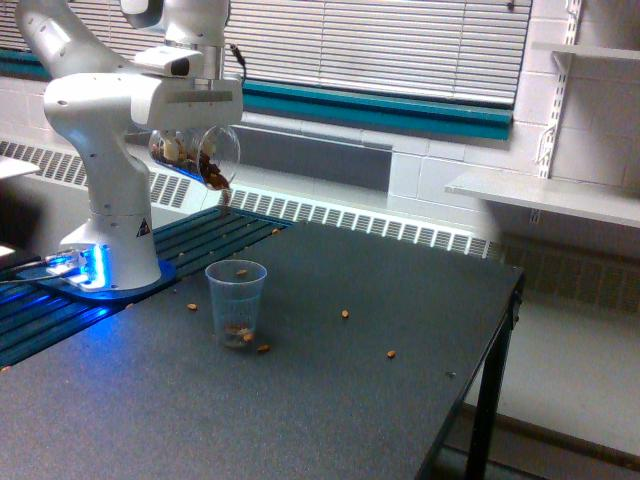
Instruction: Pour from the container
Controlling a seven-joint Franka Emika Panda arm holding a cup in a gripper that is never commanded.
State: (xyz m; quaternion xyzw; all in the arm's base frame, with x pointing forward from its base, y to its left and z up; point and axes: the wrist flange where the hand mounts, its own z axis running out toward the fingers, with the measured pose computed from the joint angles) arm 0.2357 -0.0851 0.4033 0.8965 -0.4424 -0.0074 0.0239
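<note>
Hand grips a clear cup of nuts tipped on its side high above the measuring cup on the desk; tilting slowly should stop more nuts scattering.

No readable text anywhere. The robot base carries a small dark triangular warning sign, its symbol too small to make out. The clear measuring cup on the table shows faint printed marks on its wall, blurred, no numbers legible. No brand or label can be read on the arm.
</note>
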